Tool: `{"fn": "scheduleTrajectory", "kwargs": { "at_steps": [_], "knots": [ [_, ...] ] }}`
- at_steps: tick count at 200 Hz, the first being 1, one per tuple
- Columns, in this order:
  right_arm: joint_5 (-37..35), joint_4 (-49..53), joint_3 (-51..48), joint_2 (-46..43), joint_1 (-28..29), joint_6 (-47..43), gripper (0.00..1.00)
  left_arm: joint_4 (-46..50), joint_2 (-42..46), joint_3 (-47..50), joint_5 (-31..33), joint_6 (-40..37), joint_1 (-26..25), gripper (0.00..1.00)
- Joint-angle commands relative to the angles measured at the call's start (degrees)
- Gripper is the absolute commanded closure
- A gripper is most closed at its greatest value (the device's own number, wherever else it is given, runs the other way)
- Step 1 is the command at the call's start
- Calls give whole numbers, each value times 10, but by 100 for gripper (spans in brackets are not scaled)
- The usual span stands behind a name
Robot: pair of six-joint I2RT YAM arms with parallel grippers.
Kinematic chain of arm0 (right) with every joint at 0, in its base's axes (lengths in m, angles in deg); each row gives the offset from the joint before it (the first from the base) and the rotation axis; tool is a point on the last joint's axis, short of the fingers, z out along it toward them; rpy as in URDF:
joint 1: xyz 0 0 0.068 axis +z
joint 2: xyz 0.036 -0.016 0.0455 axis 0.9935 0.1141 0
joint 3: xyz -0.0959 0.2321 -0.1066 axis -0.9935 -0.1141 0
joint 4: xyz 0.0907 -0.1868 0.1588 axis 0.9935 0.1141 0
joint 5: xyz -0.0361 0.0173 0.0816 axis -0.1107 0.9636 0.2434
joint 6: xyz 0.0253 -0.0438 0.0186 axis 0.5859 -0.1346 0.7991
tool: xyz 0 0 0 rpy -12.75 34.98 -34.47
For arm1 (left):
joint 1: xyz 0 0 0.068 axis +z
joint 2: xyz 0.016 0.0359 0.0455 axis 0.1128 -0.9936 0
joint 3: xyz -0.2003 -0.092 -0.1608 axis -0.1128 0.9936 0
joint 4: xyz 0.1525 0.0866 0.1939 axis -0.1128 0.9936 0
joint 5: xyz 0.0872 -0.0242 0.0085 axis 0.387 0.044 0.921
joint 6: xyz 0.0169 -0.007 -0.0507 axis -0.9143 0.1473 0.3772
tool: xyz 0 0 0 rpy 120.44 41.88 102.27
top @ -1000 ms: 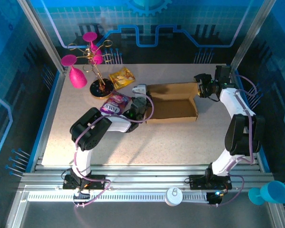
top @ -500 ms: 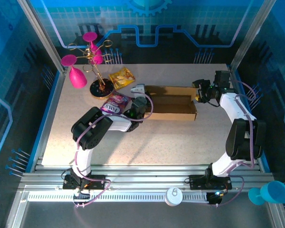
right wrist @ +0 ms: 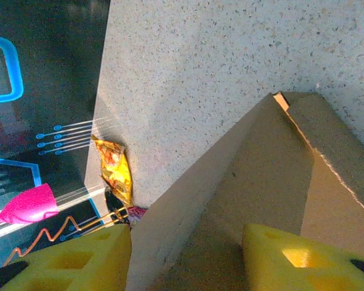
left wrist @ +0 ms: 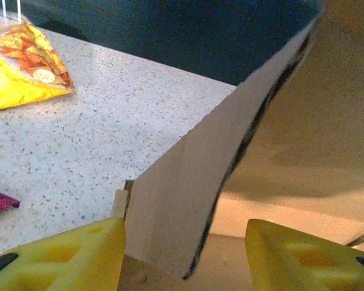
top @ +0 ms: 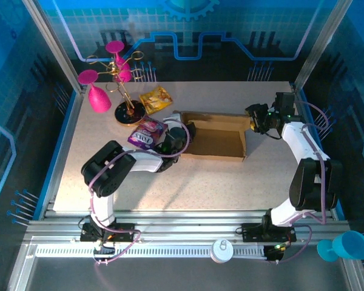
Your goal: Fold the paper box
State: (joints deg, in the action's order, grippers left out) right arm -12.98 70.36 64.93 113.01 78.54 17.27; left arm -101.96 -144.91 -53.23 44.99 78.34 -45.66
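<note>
Speckled grey tabletop (top: pixel 218 182) inside a blue-lit enclosure with aluminium rails. Far left at the back: pink goblets (top: pixel 99 97) on a gold wire stand (top: pixel 128 111) with a dark round base. Just right of that stand, a yellow snack packet (top: pixel 156 99) lying flat; nearer the arms, a purple snack packet (top: pixel 147 132). Next along, left gripper (top: pixel 177 134) at the left end of the paper box (top: pixel 215 142), its yellow fingers (left wrist: pixel 60 257) spread apart and straddling an upright cardboard wall, one finger just beside the panel, the other clear of it. Brown corrugated box at mid-table, open-topped, walls raised, long side running across the table. At its right end, right gripper (top: pixel 255 118), yellow fingers (right wrist: pixel 291 257) likewise spread, with an upright box wall between them. Past the near right corner, outside the rails, a teal goblet (top: pixel 346 245)
</note>
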Motion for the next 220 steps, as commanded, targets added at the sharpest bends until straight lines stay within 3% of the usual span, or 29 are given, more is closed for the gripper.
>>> {"fn": "scheduleTrajectory", "kwargs": {
  "at_steps": [1,27,33,58,126,145,180,207,220],
  "knots": [
    [5,10,-25,-10,6,-14,50,35,34,23,-33,56,-2,42],
    [1,0,-42,-18,6,-14,50,33,46,43,-61,87,-1,41],
    [0,-1,-44,-20,5,-15,50,32,50,46,-68,96,-2,35],
    [1,-4,-53,-23,1,-21,51,53,73,56,-104,133,-2,27],
    [2,-12,-55,-17,2,-23,52,226,210,95,-184,283,-6,30],
    [0,-11,-56,-17,2,-27,53,312,267,88,-199,328,-10,33],
    [-2,-5,-53,-13,2,-37,54,523,353,-13,-178,373,3,40],
    [-6,0,-56,-14,2,-45,54,703,301,-168,-245,375,72,41],
    [-8,2,-57,-14,2,-53,54,740,268,-223,-276,367,102,39]
  ]
}}
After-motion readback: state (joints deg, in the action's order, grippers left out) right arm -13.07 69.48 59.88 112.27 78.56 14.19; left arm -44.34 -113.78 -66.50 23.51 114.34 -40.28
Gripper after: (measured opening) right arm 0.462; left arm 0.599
